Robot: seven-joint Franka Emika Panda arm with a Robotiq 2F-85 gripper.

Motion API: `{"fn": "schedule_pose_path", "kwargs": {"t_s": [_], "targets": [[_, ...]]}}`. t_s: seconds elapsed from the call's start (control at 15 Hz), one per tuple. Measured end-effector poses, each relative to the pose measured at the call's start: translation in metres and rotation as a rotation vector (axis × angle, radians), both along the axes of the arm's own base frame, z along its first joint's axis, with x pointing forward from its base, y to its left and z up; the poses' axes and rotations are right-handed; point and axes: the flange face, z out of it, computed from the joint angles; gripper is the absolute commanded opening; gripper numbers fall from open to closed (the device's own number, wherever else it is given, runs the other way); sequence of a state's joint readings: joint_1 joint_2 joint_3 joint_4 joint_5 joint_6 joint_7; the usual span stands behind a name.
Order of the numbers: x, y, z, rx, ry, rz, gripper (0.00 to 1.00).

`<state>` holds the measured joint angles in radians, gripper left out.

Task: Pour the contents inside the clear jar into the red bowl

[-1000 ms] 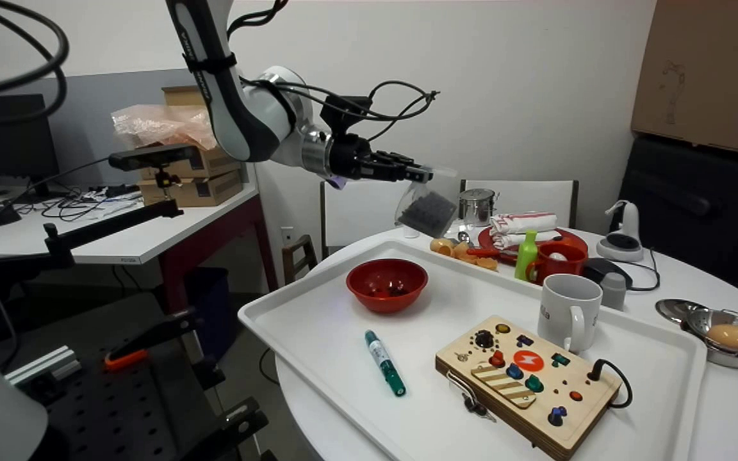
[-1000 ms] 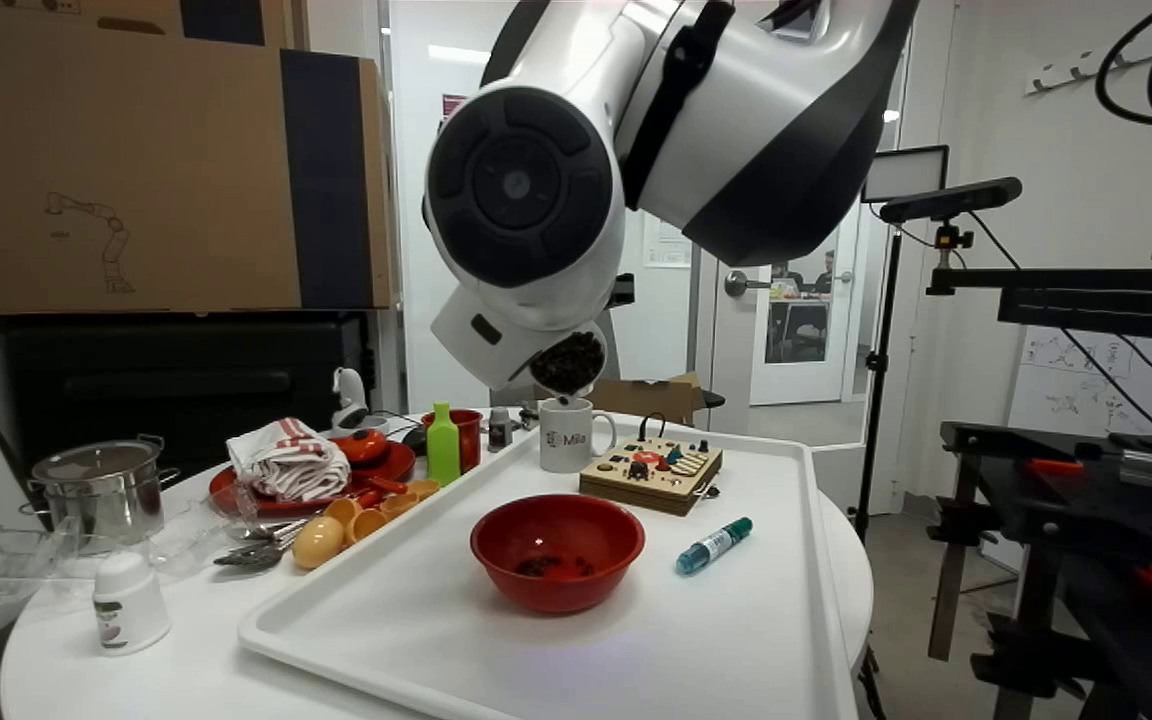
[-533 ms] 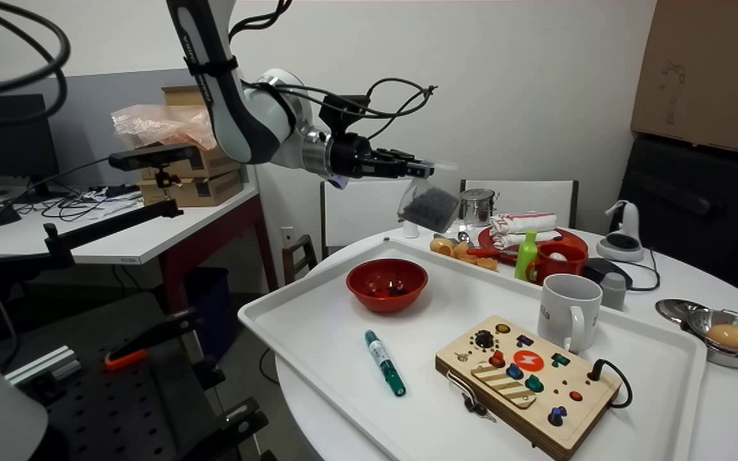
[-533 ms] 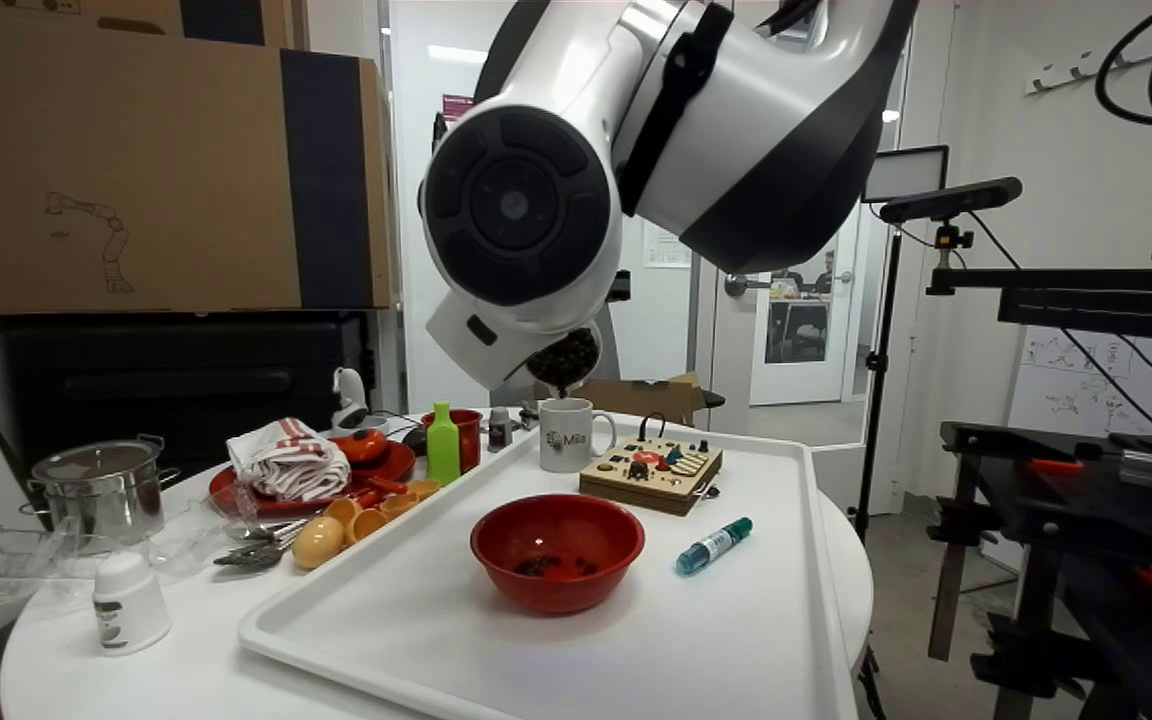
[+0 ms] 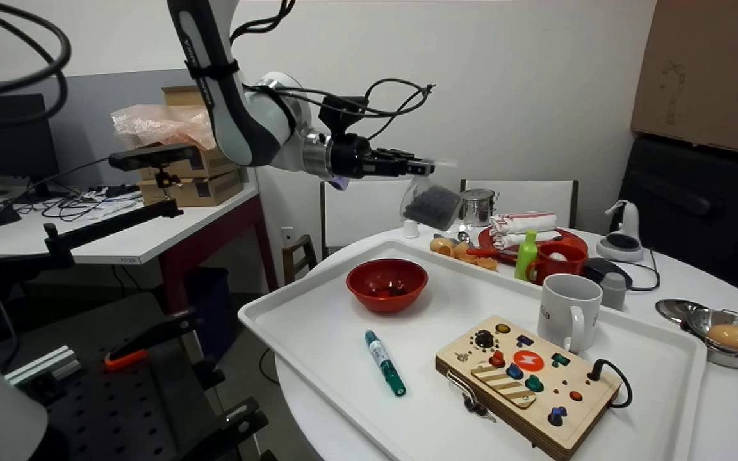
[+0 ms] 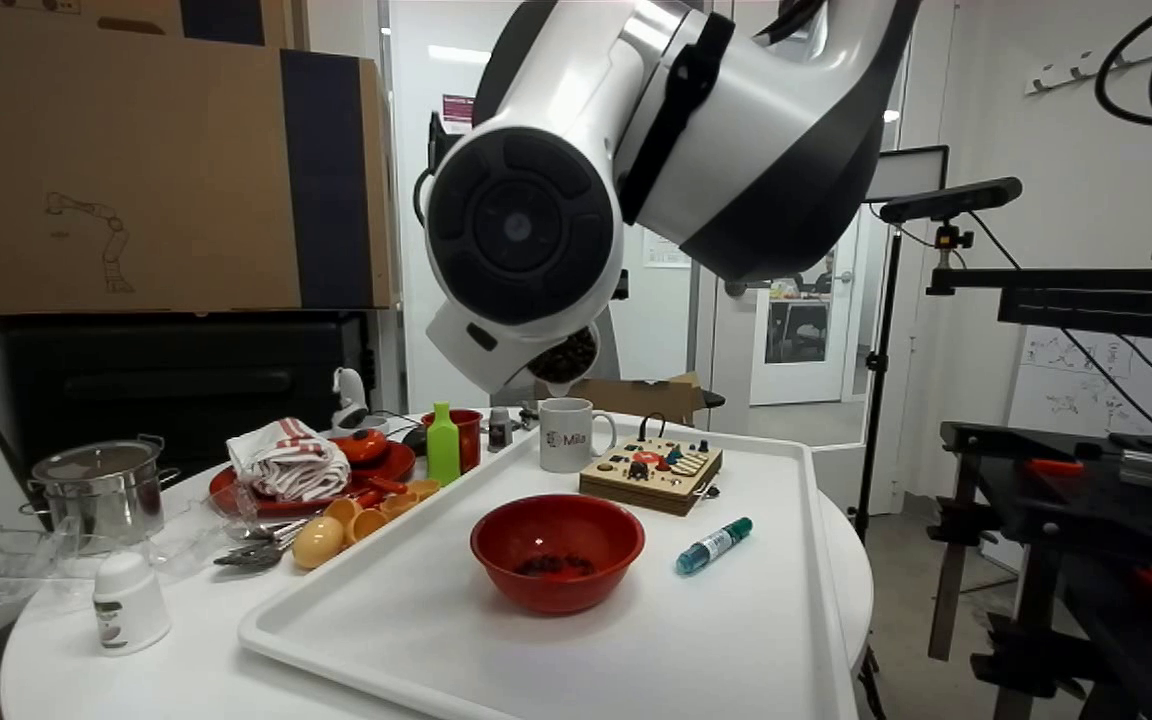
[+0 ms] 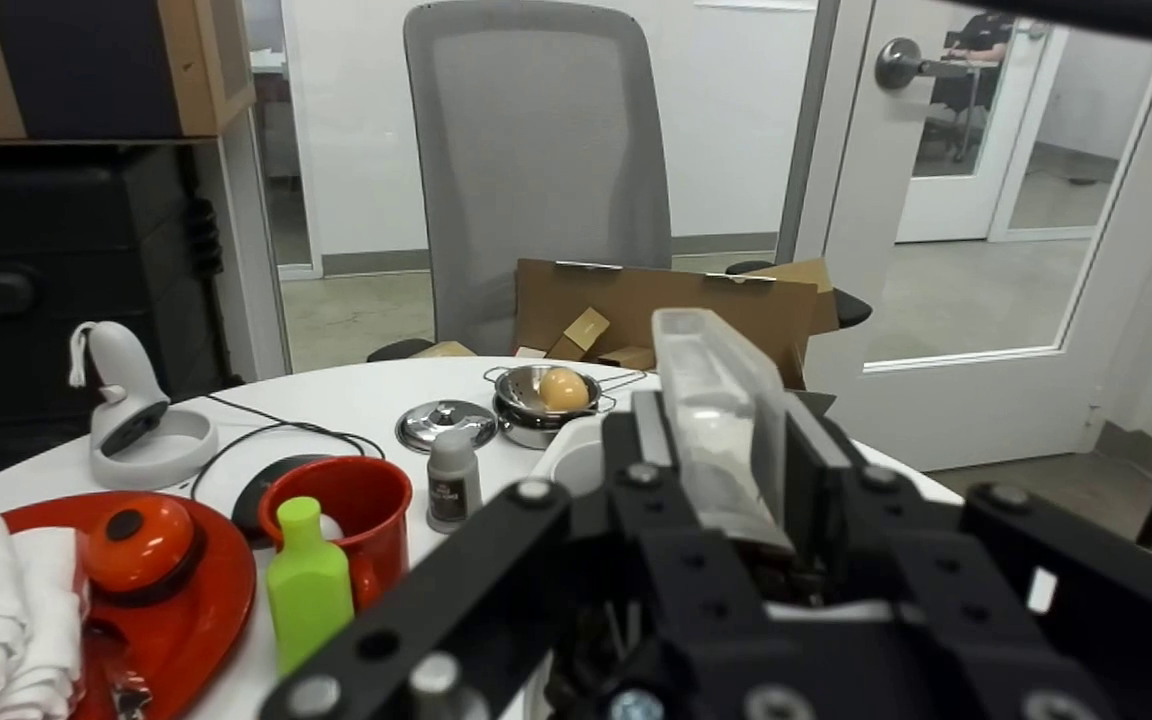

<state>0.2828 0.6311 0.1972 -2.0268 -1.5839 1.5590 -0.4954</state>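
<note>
More bits point(image 6: 541, 566) dropped in red bowl point(image 6: 557, 543), w/ gap to tray rim point(image 6: 821, 560), gripper point(image 7: 731, 425) clamping clear jar point(image 5: 432, 201)

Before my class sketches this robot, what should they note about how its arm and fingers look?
The arm is rounded, glossy white and black, with pale lettering, black straps, a round black cap and a silver ring. Thin black cables loop off it. The fingers are black, angular linked bars with silver screw heads.

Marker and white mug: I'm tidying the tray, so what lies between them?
The wooden box sits between marker and mug in both exterior views.
</note>
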Motion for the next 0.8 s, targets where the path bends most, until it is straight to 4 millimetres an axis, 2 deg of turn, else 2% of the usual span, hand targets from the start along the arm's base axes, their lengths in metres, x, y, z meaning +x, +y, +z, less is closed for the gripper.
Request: {"fn": "schedule_pose_path", "kwargs": {"t_s": [0.8], "targets": [[-0.011, 0.015, -0.006, -0.059, -0.001, 0.052, 0.16]]}}
